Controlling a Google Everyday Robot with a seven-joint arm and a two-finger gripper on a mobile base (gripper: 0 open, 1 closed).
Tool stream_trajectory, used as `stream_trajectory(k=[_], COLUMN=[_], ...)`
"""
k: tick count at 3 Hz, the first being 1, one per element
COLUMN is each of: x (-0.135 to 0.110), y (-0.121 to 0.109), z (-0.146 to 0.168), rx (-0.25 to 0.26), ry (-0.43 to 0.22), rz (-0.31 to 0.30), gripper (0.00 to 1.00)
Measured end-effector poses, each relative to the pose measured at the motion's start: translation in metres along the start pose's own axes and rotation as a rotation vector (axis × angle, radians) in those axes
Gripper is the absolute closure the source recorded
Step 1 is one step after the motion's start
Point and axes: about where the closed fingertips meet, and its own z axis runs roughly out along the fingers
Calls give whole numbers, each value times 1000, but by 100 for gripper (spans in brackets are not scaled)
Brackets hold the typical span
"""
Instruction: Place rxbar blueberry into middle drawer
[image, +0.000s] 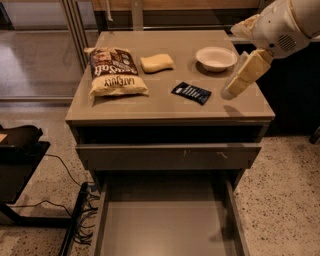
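Observation:
The rxbar blueberry (191, 92), a small flat dark wrapper with white text, lies on the cabinet top right of centre. My gripper (231, 91) hangs from the white arm at the upper right, tilted down and to the left. Its tip is just right of the bar, above the cabinet top, and holds nothing that I can see. The middle drawer (112, 200) stands pulled out at the bottom of the view, with a wide, plain grey-brown floor and nothing in it.
A big brown-and-cream chip bag (116, 71) lies at the left of the top. A yellow sponge (156, 63) and a white bowl (216, 57) sit further back. A drawer front with pale scuffs (170, 156) sits above the open drawer. Cables and a dark stand (20, 150) are on the floor to the left.

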Motion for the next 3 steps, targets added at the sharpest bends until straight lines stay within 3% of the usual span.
stream_trajectory(k=[1,3], x=[3,18], y=[-16,-31], z=[26,77], rx=[-62,-112], ry=[-32,-25], rz=[57,163], gripper=[0,0])
